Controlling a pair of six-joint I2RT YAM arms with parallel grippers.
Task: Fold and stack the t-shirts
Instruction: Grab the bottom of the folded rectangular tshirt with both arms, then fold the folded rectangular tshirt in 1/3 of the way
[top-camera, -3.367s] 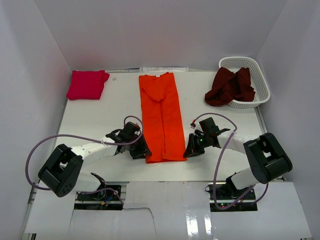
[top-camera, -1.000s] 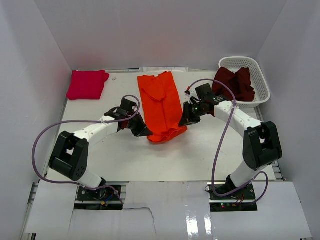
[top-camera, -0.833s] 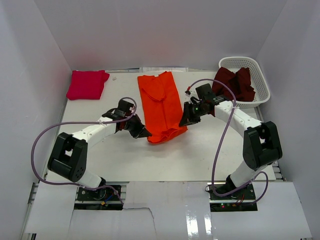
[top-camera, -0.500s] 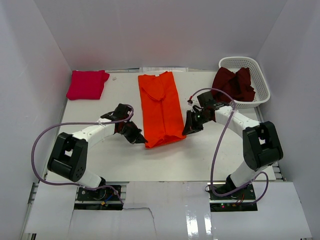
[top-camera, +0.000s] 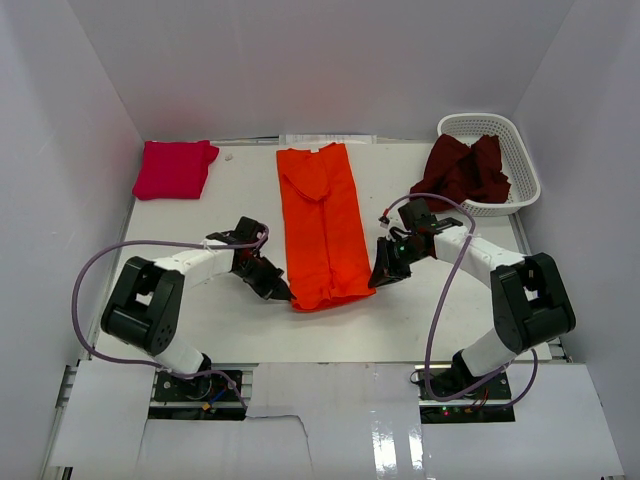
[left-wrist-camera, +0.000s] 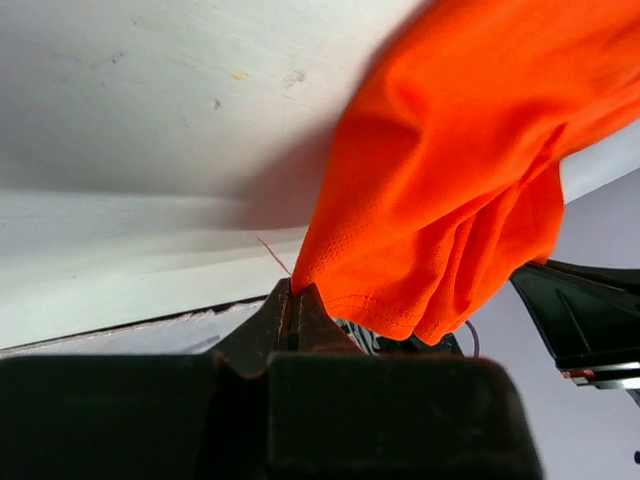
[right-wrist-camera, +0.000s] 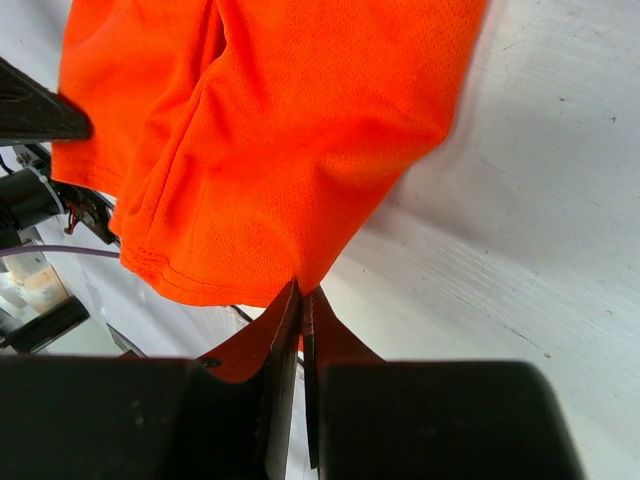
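Observation:
An orange t-shirt (top-camera: 325, 225) lies as a long narrow strip down the middle of the table, collar end at the back. My left gripper (top-camera: 285, 294) is shut on its near left hem corner (left-wrist-camera: 330, 270). My right gripper (top-camera: 377, 283) is shut on the near right hem corner (right-wrist-camera: 290, 240). Both corners hang just above the table. A folded magenta-pink t-shirt (top-camera: 175, 168) rests at the back left. A dark maroon t-shirt (top-camera: 463, 172) spills out of the basket at the back right.
The white lattice basket (top-camera: 520, 160) stands at the back right corner. White walls enclose the table (top-camera: 180, 230) on three sides. Purple cables loop from both arms over the table's sides.
Both grippers have lifted the shirt's near hem off the table and carried it a little away from me, then partway back. The strip is still mostly stretched out.

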